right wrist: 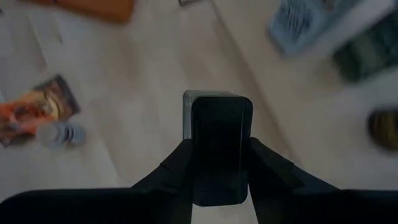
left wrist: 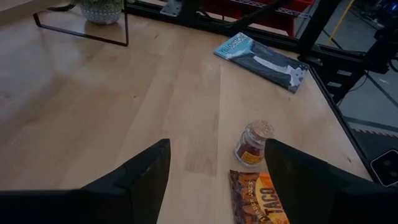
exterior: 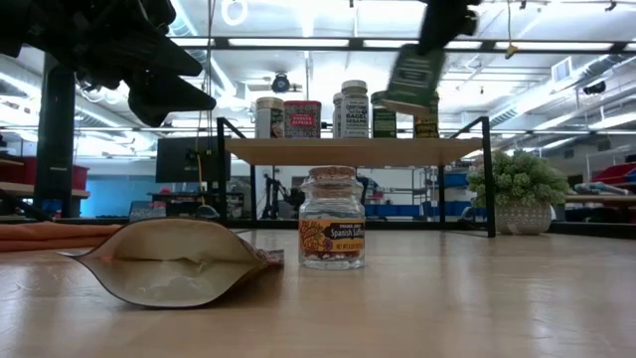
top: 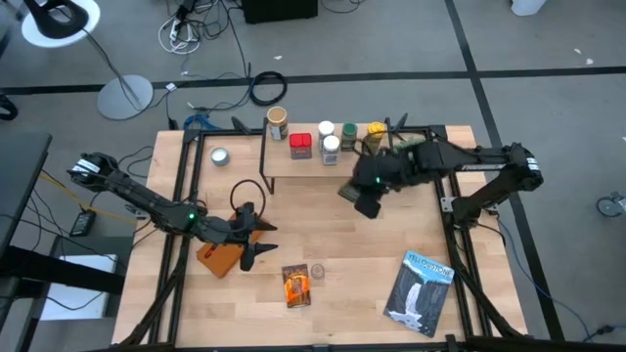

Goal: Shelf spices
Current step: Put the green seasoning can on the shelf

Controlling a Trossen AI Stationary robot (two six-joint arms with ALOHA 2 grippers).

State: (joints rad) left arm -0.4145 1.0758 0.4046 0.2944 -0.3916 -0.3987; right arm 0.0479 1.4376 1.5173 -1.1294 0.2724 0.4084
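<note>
The shelf (top: pixel 391 168) stands at the table's far middle, on thin black legs. On its top board stand a tan cylinder (top: pixel 277 122), a red tin (top: pixel 301 146), and white-lidded (top: pixel 331 149), green-lidded (top: pixel 349 135) and yellow-lidded (top: pixel 376 131) jars. My right gripper (top: pixel 367 194) is shut on a dark box (right wrist: pixel 217 146), just near of the shelf. My left gripper (top: pixel 250 244) is open and empty above the table's near left. An orange packet (top: pixel 296 286) lies flat on the table, and a small cork-topped jar (top: pixel 316 271) stands beside it. My right gripper pinches the dark box between its two fingers (right wrist: pixel 177 165), on two opposite sides (right wrist: pixel 194 149). The fingers come from above. The box hangs tilted below the gripper (exterior: pixel 415 80), lifted clear of the table, about level with the jars on the shelf.
A flat brown slab (top: pixel 220 256) lies by my left gripper. A small silver round tin (top: pixel 219 155) sits at the far left. A blue booklet (top: pixel 421 288) lies at the near right. A black cable loop (top: pixel 249 194) arches over my left gripper.
</note>
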